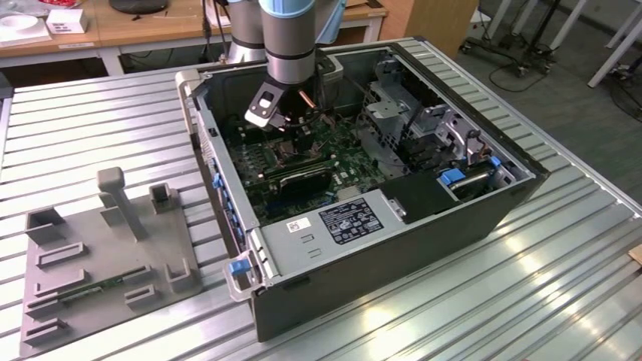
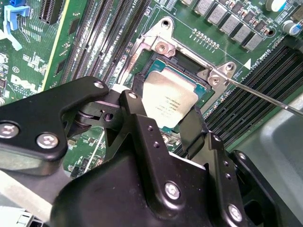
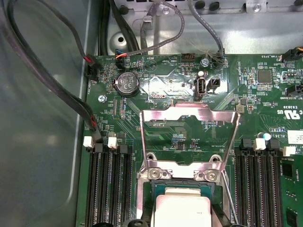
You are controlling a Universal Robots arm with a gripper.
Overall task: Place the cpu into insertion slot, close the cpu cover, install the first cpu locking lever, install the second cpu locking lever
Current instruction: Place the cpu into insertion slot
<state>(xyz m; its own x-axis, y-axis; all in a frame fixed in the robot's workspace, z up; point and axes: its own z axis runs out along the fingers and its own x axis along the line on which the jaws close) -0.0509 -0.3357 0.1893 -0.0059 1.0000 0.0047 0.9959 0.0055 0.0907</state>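
Case lies open in the exterior view, with the arm reaching down at upper centre over the board. Mid-frame in the second wrist view, the gripper is closed narrowly on the cpu, held at the socket (seated or just above, I cannot tell). I judge this to be step one, placement, which calls for squaring cpu to socket. The first wrist view adds the cover whole, laid back open at centre, with the cpu at the bottom edge.

Pale silver square cpu at socket, silvery cpu cover swung open
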